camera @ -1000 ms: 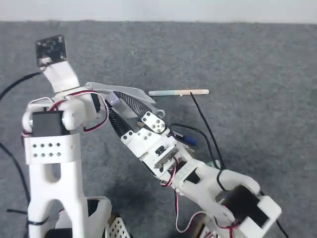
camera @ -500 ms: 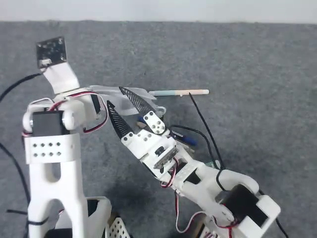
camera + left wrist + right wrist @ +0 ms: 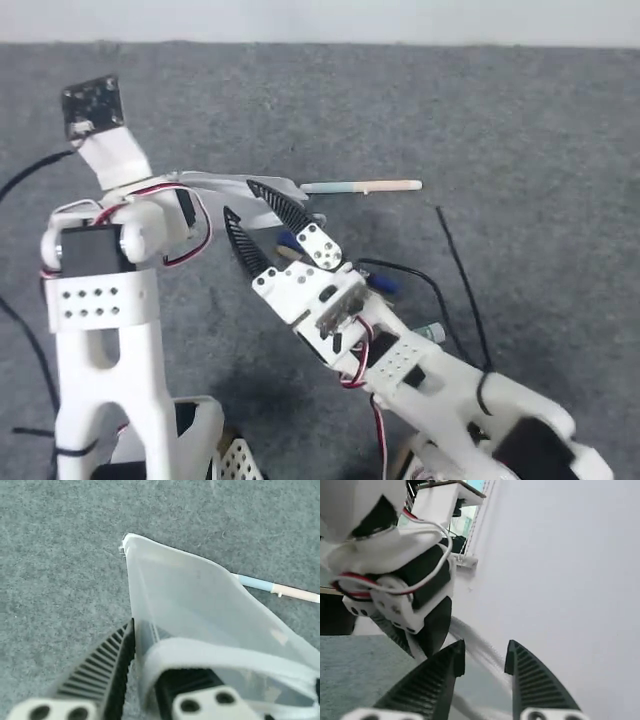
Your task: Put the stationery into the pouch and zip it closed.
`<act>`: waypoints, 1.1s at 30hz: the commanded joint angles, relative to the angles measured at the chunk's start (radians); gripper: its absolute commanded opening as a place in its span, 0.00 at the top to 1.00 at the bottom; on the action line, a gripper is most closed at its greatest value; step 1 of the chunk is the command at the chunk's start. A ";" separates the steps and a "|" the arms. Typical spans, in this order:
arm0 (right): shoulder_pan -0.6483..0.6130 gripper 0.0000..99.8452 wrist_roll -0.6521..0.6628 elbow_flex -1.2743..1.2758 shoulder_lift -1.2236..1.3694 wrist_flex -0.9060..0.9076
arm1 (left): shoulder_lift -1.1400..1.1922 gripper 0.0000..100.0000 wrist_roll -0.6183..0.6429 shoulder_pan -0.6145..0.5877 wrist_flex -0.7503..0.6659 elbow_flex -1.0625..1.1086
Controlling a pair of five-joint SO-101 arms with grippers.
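Left gripper: black ribbed fingers were clamped on one edge of the translucent white pouch, one finger outside, the other seen through the material. The pouch was lifted off the grey textured table surface, its far corner sticking up and away from the gripper. In the high view the pouch hung just beside the left arm's wrist.

Right gripper: fingers were spread apart with nothing between them, tips right at the pouch's open side (touching or just short, couldn't tell from the high view). The right wrist view showed the same gap between the fingers, aimed at the pouch's white edge, with the left arm's servo block off to the left.

A slim white pen with a pale blue section lay flat on the table just past the pouch, apart from both grippers. A small blue item, possibly another pen, was mostly hidden under the right arm. A thin black cable ran across the table beside that arm.
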 commanded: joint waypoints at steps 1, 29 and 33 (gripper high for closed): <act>0.036 0.88 -0.029 -0.014 -0.151 0.211 | -0.014 0.99 0.014 -0.032 -0.032 -0.021; 0.415 0.88 -0.324 -0.853 -0.047 1.862 | -0.008 0.99 0.040 -0.161 -0.054 -0.019; 0.453 0.88 -0.400 -0.945 0.010 2.098 | -0.008 0.99 0.040 -0.161 -0.054 -0.007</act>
